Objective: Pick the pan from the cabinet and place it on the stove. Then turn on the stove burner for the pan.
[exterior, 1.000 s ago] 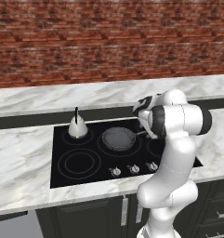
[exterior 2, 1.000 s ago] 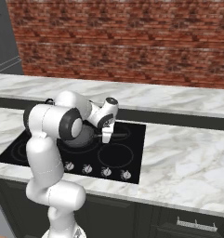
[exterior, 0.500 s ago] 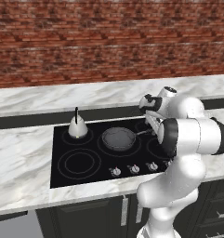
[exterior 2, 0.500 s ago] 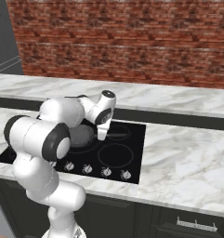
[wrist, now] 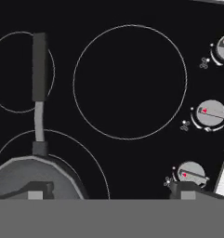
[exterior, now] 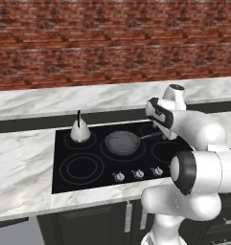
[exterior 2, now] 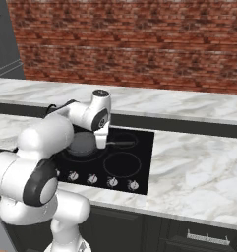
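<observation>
**On the stove, pan released**

Over the stove [exterior: 83, 179] we see the pan [exterior: 121, 142] sitting on the stove burner [exterior: 109, 152] at the centre, handle pointing right. Our tool [wrist: 111, 189] hangs above it, fingers spread wide, gripping nothing. Behind the left ring stands a kettle [exterior: 80, 130]

one pan [exterior: 121, 142], one kettle [exterior: 80, 132], four knobs [exterior 2: 92, 178]

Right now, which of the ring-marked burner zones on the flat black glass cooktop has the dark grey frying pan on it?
The centre zone, behind the silver knobs: the round dark grey frying pan sits on it. The silvery kettle takes the rear left zone; the others are bare.
</observation>
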